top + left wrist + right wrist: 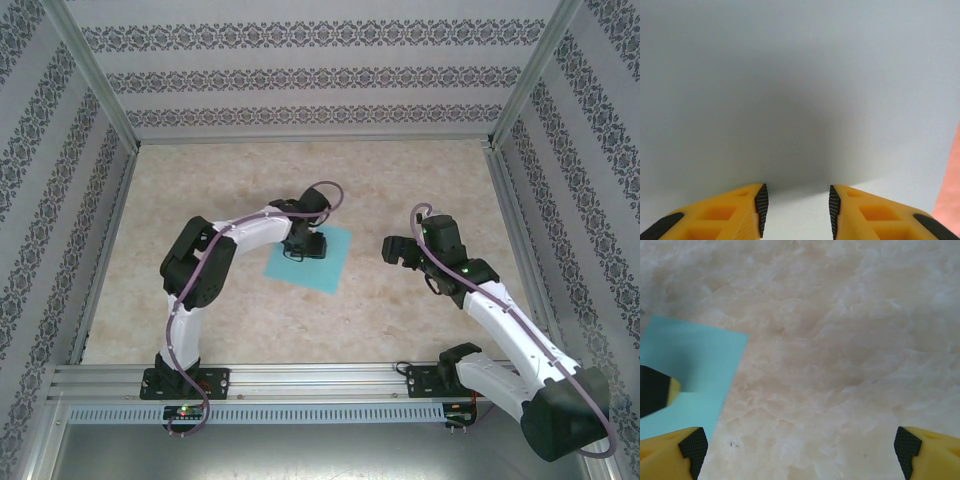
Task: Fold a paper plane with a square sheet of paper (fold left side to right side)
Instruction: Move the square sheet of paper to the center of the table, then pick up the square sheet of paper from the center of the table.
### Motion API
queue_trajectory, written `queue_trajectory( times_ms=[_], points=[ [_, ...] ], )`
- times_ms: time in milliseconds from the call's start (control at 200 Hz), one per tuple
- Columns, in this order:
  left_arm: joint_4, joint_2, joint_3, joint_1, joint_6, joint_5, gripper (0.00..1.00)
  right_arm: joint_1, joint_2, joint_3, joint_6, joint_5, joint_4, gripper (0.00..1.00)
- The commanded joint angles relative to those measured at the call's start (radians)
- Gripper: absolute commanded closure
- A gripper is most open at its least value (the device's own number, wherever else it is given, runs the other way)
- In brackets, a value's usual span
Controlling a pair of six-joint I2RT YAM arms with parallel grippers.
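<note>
Square sheet of paper (326,266): one, turquoise, flat at mid bench (200,180). From above, two arms; the left claw (303,246) sits over the sheet's middle, and the right claw (392,250) stands apart to its right.

Left wrist: two yellow fingers (747,210), narrowly parted with nothing between, paper (800,90) beneath.

Right wrist: the right claw (799,447) is spread wide over bare bench, the sheet (700,360) to its left, one left-claw fingertip (655,390) on or just above it.
</note>
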Motion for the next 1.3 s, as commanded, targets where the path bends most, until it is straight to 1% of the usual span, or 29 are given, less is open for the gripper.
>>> queue_trajectory(
  times_ms=[0, 40, 120, 260, 375, 455, 530, 650, 714, 874, 1004, 1199, 1299],
  points=[
    [0.023, 0.045, 0.015, -0.029, -0.074, 0.080, 0.59, 0.010, 0.027, 0.012, 0.028, -0.007, 0.020, 0.02],
    [0.034, 0.036, 0.018, -0.029, -0.079, 0.092, 0.59, 0.012, 0.044, 0.016, 0.035, -0.009, 0.020, 0.02],
    [0.026, 0.001, 0.034, -0.026, -0.071, 0.081, 0.58, 0.017, 0.087, 0.031, 0.047, -0.010, 0.019, 0.02],
    [0.025, -0.094, 0.027, -0.005, -0.055, 0.072, 0.54, 0.037, 0.195, 0.080, 0.059, -0.007, 0.023, 0.02],
    [0.013, -0.172, -0.021, 0.033, -0.052, 0.060, 0.51, 0.056, 0.310, 0.143, 0.052, -0.012, 0.028, 0.02],
    [0.022, -0.218, -0.075, 0.062, -0.054, 0.063, 0.51, 0.068, 0.387, 0.186, 0.051, -0.023, 0.040, 0.02],
    [0.054, -0.247, -0.137, 0.089, -0.063, 0.091, 0.51, 0.086, 0.462, 0.233, 0.060, -0.038, 0.067, 0.02],
    [0.154, -0.256, -0.235, 0.129, -0.105, 0.195, 0.53, 0.130, 0.608, 0.333, 0.062, -0.056, 0.080, 0.02],
    [0.179, -0.250, -0.268, 0.137, -0.115, 0.215, 0.54, 0.155, 0.690, 0.397, 0.061, -0.045, 0.064, 0.02],
    [0.176, -0.238, -0.309, 0.139, -0.112, 0.199, 0.56, 0.199, 0.832, 0.495, 0.077, 0.012, 0.056, 0.02],
    [0.159, -0.237, -0.339, 0.138, -0.106, 0.178, 0.57, 0.221, 0.906, 0.545, 0.075, 0.056, 0.030, 0.02],
    [0.151, -0.237, -0.375, 0.137, -0.098, 0.164, 0.59, 0.237, 0.978, 0.567, 0.094, 0.056, 0.014, 0.02],
    [0.158, -0.234, -0.388, 0.136, -0.102, 0.162, 0.60, 0.245, 0.994, 0.562, 0.107, 0.027, 0.017, 0.02]
  ],
)
